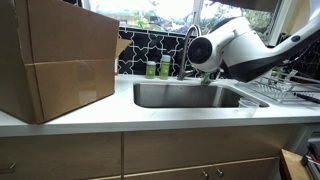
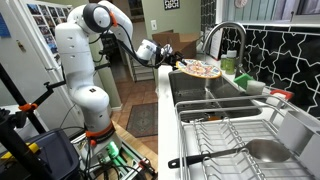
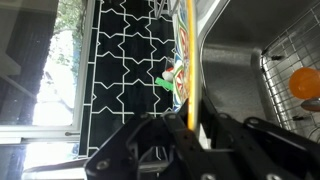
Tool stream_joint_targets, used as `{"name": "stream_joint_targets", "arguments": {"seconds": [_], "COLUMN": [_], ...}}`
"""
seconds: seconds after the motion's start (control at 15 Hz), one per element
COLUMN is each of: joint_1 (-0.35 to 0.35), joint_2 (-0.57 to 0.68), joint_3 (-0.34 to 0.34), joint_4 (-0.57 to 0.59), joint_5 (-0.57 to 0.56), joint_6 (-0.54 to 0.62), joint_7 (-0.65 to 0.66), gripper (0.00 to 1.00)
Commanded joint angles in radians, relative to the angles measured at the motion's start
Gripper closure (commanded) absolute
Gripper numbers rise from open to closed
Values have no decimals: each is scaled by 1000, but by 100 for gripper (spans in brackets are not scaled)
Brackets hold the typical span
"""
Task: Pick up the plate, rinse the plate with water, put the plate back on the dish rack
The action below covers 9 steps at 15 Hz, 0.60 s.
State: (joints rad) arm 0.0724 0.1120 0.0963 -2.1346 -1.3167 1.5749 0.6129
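My gripper (image 3: pixel 196 128) is shut on the rim of the plate (image 3: pixel 188 55), which shows edge-on in the wrist view with a yellowish rim and a colourful patterned face. In an exterior view the gripper (image 2: pixel 163 57) holds the plate (image 2: pixel 200 70) above the far end of the sink (image 2: pixel 205 97). In an exterior view the arm (image 1: pixel 240 50) hangs over the sink (image 1: pixel 190 95) by the faucet (image 1: pixel 190 40) and hides most of the plate. The wire dish rack (image 2: pixel 235 135) stands beside the sink; it shows in both exterior views (image 1: pixel 285 88) and in the wrist view (image 3: pixel 290 50).
A large cardboard box (image 1: pixel 55 55) stands on the counter beside the sink. Green bottles (image 1: pixel 158 68) stand at the tiled back wall. A dark-handled ladle (image 2: pixel 240 152) lies in the rack. An orange object (image 3: pixel 305 82) sits in the sink. The faucet (image 2: pixel 225 35) arches over the basin.
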Motion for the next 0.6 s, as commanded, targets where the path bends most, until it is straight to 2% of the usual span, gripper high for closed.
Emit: {"name": "stream_joint_targets", "arguments": {"seconds": [0.0,0.53], "joint_1": [13,18], "joint_2": [45,93], "joint_3": [-3,-1], "joint_4": [50,101], "joint_5": [20,35], "joint_6": [-76,-75], "joint_7": [63,161], "gripper": [97,97]}}
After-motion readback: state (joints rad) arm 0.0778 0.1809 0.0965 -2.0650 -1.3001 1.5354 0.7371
